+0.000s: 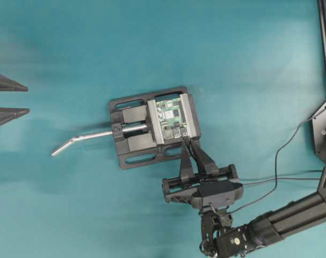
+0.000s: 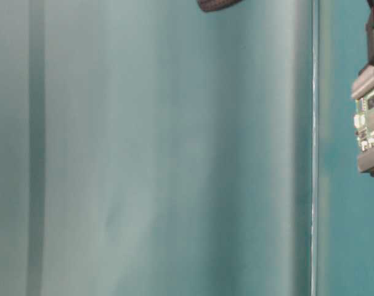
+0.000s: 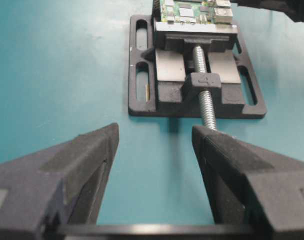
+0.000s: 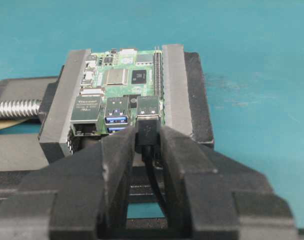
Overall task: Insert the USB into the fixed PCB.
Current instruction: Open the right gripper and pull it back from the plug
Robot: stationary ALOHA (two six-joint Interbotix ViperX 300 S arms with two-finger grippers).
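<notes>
Gripping the black-bodied USB plug (image 4: 147, 131) in my right pincer (image 4: 147, 145), I see it at the small green PCB's (image 4: 122, 80) port; my left pincer (image 3: 154, 150) gapes wide.

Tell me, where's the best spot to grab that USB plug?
On its black body behind the metal tip, squeezed from both narrow edges, as the right gripper holds the USB now. That leaves the tip free and lined up with the PCB port.

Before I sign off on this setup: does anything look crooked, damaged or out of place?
Nothing stands out. The small green circuit board sits level between the grey jaws of the black vise. The right gripper holds the black USB plug straight at the board's rightmost port. The left gripper is open, away from the vise.
</notes>
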